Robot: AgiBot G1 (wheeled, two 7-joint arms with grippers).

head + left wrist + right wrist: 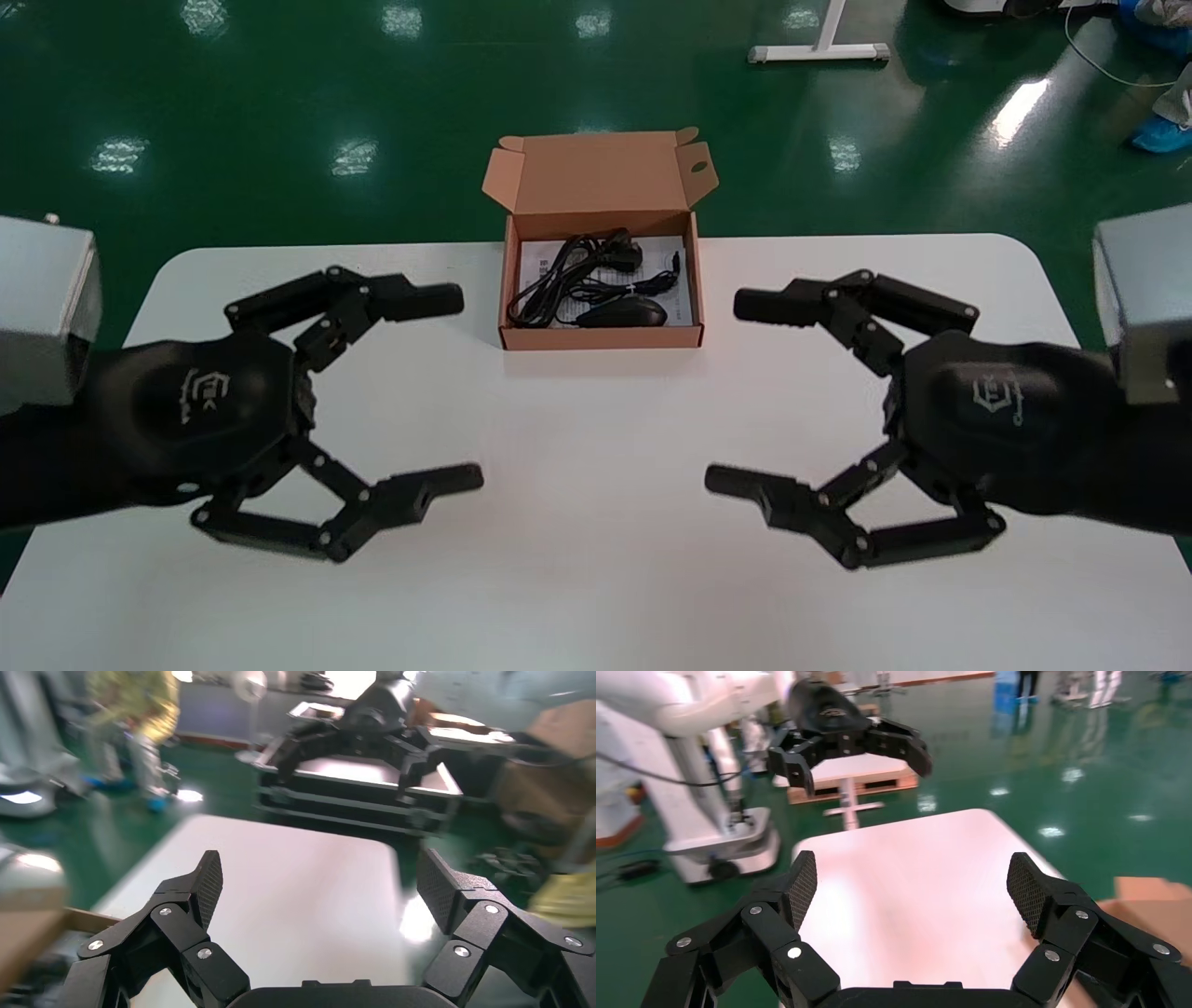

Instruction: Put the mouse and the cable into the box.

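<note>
Left gripper hovers over table, left of box and nearer robot, spread wide, holding nothing; right gripper right of box, likewise wide and empty; tips of both point inward; box lid flap stands open; mouse lies inside box by front wall; cable coiled inside box behind mouse, on printed sheet

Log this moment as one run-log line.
box lid open | mouse and cable inside | left gripper open, empty | right gripper open, empty | both over table
</note>
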